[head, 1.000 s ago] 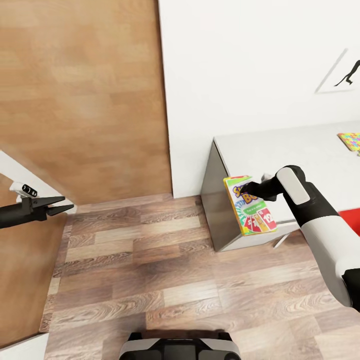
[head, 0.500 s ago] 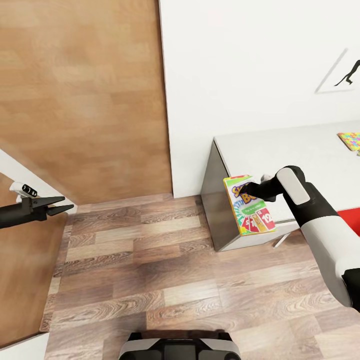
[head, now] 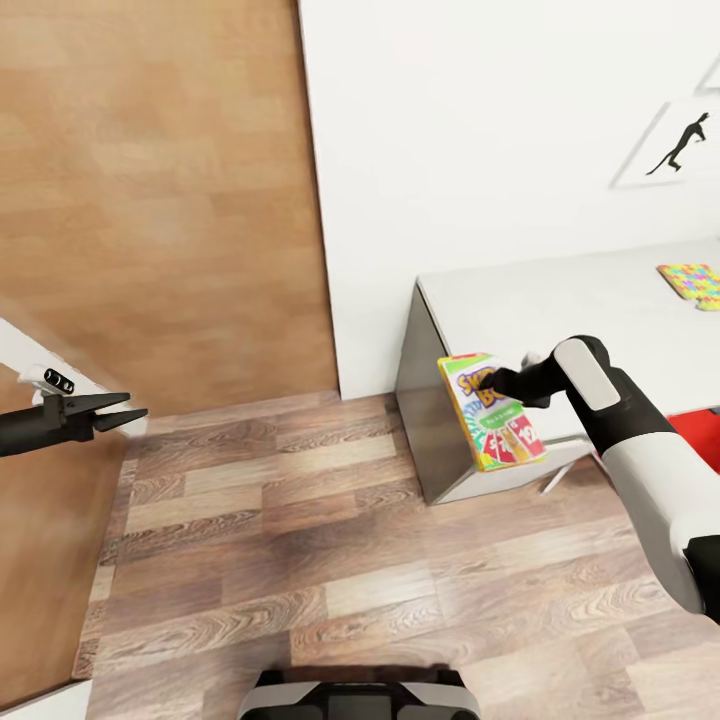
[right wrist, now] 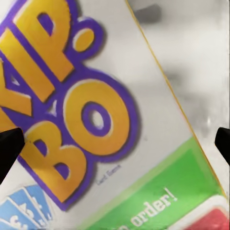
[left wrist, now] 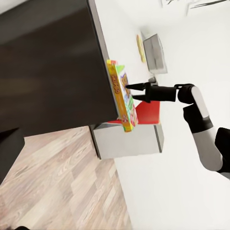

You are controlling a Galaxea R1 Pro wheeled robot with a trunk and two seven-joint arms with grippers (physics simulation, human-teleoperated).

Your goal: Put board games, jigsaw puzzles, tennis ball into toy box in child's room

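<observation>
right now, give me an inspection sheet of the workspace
surface: pale grey table against the white wall, its near left corner in front of the robot
job's things: SKIP-BO game box lying flat at the table's front edge; one jigsaw puzzle flat on the table, far right
clutter: a red thing under the right arm, kind unclear
grippers: right tool open above the game box; left tool out over the wood floor, fingers slightly apart, nothing in it
cables: nothing seen
surroundings: wood plank floor, wooden door panel, black silhouette print on the wall
</observation>
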